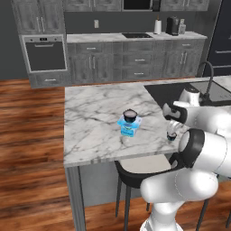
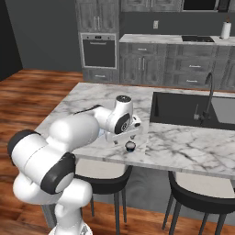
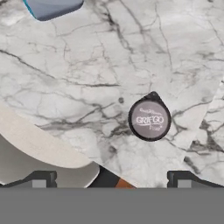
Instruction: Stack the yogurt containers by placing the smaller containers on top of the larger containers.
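A light-blue squarish tub (image 1: 129,127) stands mid-counter on the marble island, and a narrower dark round cup (image 1: 130,114) sits on top of it. A corner of the tub (image 3: 54,8) shows at the upper left of the hand view. The tiniest dark cup (image 1: 171,136) (image 2: 131,146) stands alone near the island's front edge; its pale lid (image 3: 149,119) faces the hand camera. My gripper (image 1: 173,127) (image 2: 127,137) (image 3: 111,181) hovers just above this cup, pointing down. It is open and empty, with the cup slightly off-centre toward one finger.
The marble island's front edge (image 3: 144,175) runs right below the small cup, with a pale-seated stool (image 3: 39,148) (image 1: 140,168) under it. A dark sink (image 2: 183,108) with a faucet (image 2: 209,94) lies to the right. A second stool (image 2: 197,199) stands there.
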Motion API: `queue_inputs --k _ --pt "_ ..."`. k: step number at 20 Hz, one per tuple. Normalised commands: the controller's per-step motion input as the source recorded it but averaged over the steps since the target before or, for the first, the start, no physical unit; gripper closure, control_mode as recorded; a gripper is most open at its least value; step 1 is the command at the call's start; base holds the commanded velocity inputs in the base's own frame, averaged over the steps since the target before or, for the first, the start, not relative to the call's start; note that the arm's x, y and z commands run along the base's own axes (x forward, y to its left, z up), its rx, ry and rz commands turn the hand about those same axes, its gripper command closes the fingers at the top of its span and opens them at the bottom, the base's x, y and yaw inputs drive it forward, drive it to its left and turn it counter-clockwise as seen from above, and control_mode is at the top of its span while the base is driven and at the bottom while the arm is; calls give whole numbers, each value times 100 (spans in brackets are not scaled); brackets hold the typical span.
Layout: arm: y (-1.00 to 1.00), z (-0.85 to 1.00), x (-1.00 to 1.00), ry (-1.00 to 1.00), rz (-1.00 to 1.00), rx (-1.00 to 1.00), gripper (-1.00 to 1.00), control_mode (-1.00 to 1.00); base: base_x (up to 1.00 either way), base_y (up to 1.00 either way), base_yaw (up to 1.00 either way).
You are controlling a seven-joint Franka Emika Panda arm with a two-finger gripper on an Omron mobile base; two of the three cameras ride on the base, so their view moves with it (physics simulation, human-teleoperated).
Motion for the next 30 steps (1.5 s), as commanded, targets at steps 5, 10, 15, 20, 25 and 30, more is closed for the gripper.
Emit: queue_inputs --k 5,10,15,20,25,30 --pt "0 -18 11 0 0 0 -100 -100 0 0 0" --pt "-1 -11 12 0 0 0 -100 -100 0 0 0" --pt "-6 -10 11 0 0 0 -100 -100 0 0 0" --pt "-14 -9 10 0 0 0 -100 -100 0 0 0" --pt "-12 -9 7 0 0 0 -100 -100 0 0 0" --pt "-3 -18 7 0 0 0 -100 -100 0 0 0"
